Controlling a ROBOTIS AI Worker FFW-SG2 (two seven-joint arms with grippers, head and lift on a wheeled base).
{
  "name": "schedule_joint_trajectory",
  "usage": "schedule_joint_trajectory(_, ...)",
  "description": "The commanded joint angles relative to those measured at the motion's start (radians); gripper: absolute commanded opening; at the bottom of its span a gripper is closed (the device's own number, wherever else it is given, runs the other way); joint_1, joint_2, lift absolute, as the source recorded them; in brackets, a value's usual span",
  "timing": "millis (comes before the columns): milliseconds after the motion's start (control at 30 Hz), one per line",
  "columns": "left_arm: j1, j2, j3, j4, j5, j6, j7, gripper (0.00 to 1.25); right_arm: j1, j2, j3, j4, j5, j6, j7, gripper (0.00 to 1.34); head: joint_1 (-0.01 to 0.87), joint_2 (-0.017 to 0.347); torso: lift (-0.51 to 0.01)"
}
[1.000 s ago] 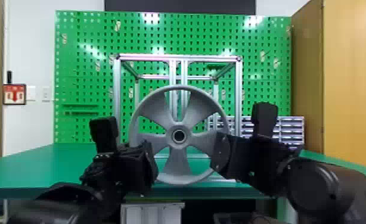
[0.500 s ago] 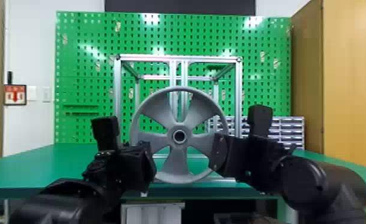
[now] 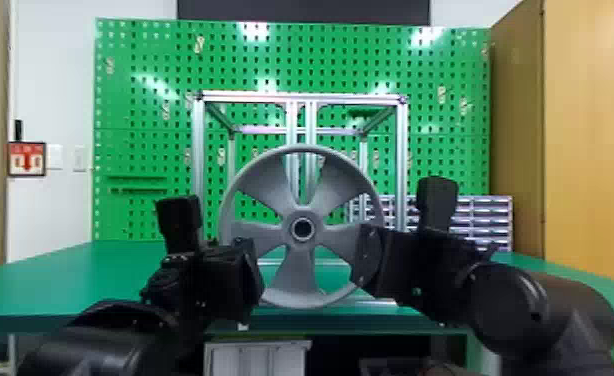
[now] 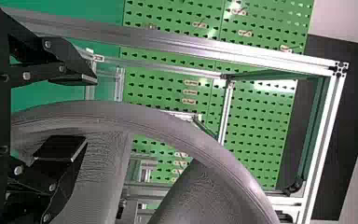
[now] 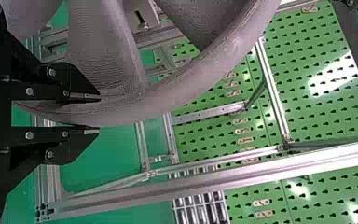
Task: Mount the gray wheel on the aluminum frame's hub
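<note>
Shifted slightly left with right gripper point(image 3: 367, 260), clamping gray wheel point(image 3: 296, 275) at right rim, narrowly parted; straddled left rim, unclamped, with left gripper point(image 3: 252, 270) about a third open.

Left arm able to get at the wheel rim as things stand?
Looks like yes. The left claw is open around the rim of the wheel, and I see nothing else between its fingers to block it.
</note>
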Motion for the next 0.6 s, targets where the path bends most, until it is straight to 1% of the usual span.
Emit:
schedule_joint_trajectory(0,0.001,0.000,0.001,0.000,0.000,-0.002,-0.002,0.56,0.002,0.001,0.000,-0.004,-0.004,-0.002,0.000,0.19,-0.005,0.006,-0.499)
schedule_joint_trajectory(133,0.002,0.000,0.000,0.000,0.000,-0.002,-0.002,0.63,0.003,0.001,-0.001,-0.004,-0.012,-0.008,0.000,0.41,-0.005,0.006,-0.499)
schedule_joint_trajectory(200,0.002,0.000,0.001,0.000,0.000,-0.002,-0.002,0.67,0.005,0.001,-0.003,-0.004,-0.014,-0.008,0.000,0.45,-0.005,0.006,-0.499)
schedule_joint_trajectory(333,0.004,0.000,0.003,0.000,0.001,-0.002,-0.006,0.77,0.009,0.001,-0.006,-0.004,-0.021,-0.017,0.000,0.67,-0.005,0.006,-0.499)
schedule_joint_trajectory(433,0.004,0.000,0.003,-0.002,0.001,-0.002,-0.009,0.83,0.011,0.001,-0.008,-0.004,-0.024,-0.018,0.000,0.75,-0.005,0.006,-0.499)
schedule_joint_trajectory(567,0.007,0.000,0.004,-0.003,0.001,-0.002,-0.009,0.93,0.014,0.001,-0.009,-0.004,-0.027,-0.023,0.000,0.89,-0.005,0.006,-0.499)
